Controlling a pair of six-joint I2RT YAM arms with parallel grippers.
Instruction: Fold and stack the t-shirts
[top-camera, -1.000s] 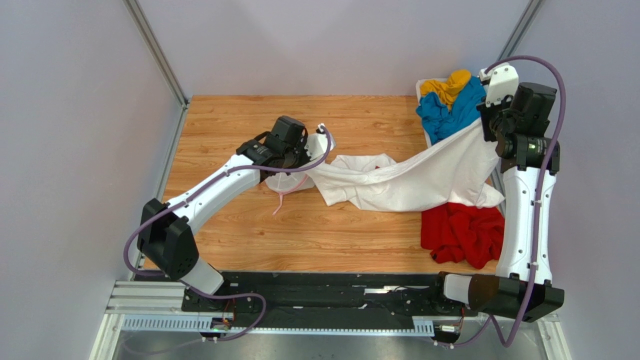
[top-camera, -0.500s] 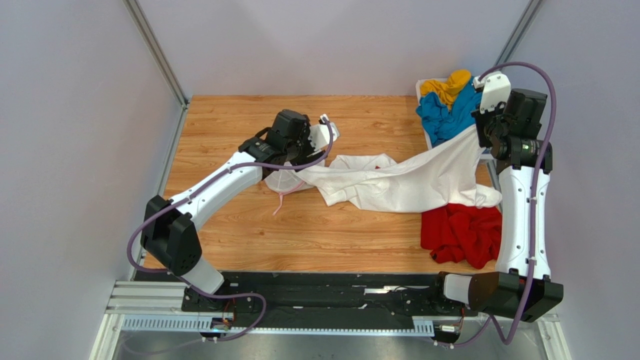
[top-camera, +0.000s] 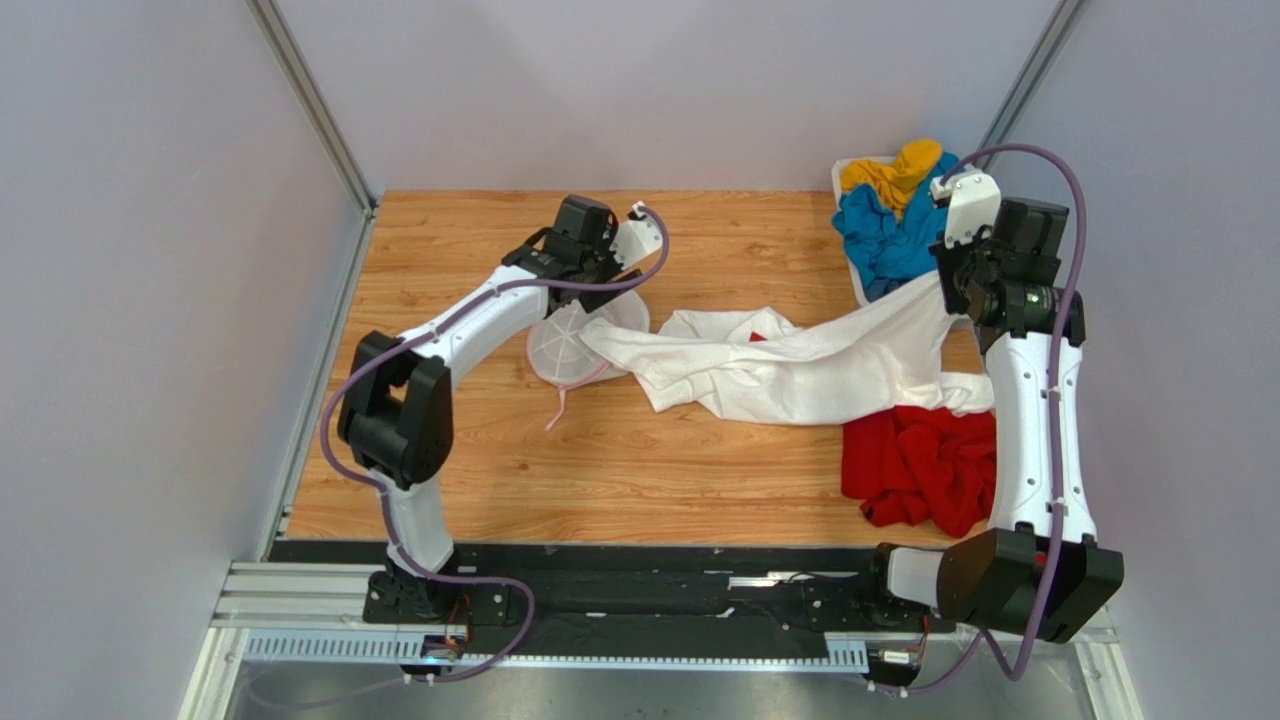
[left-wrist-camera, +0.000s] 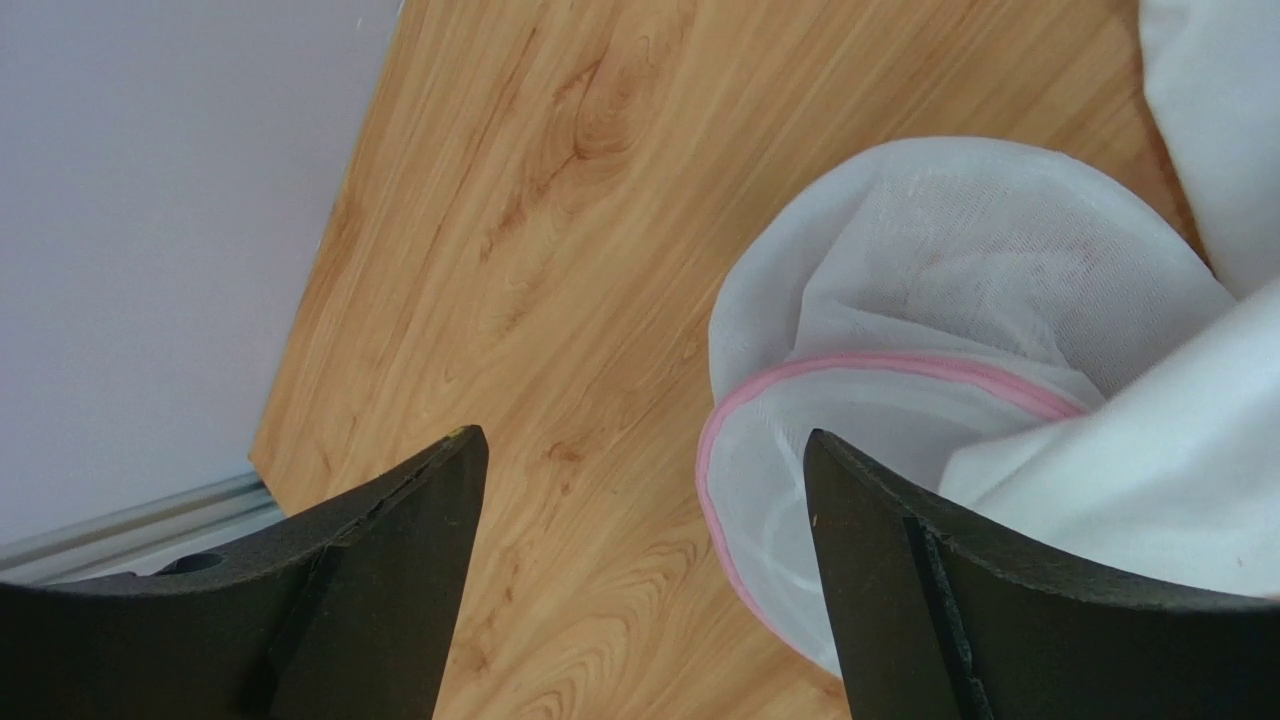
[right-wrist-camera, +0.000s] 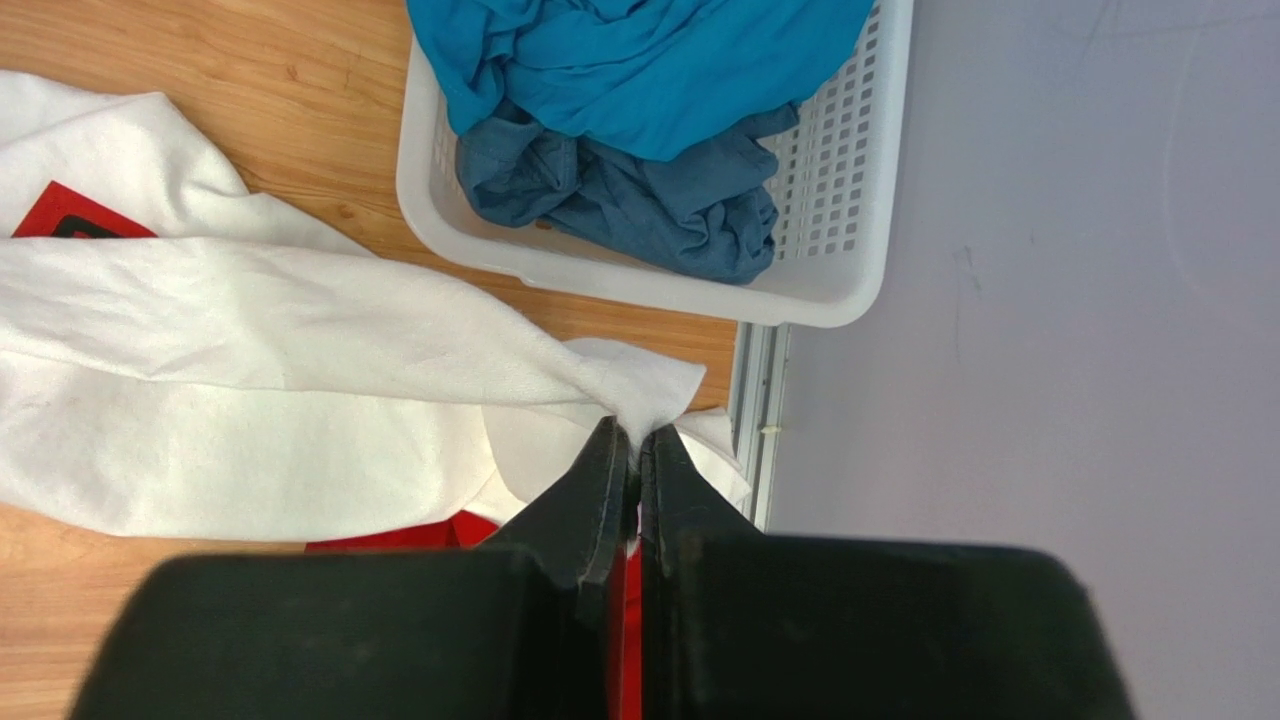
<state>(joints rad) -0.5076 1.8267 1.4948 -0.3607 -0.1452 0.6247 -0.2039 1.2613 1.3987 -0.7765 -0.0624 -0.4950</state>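
The left gripper (left-wrist-camera: 643, 450) stands open and empty over the worktop (top-camera: 721, 480), left of centre in the overhead frame. It is beside a pink-rimmed mesh pouch (left-wrist-camera: 932, 300), which both its wrist view and the overhead frame show clearly. The white t-shirt (top-camera: 812, 368) lies bunched across the middle. Its right corner is pinched tight in the right gripper (right-wrist-camera: 634, 450), as that wrist view confirms. Judged to be the spreading stage; next, the left gripper must seize the shirt's left end.

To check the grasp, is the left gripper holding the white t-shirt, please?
No, the left gripper stands open and empty, the white t-shirt lying beside it.
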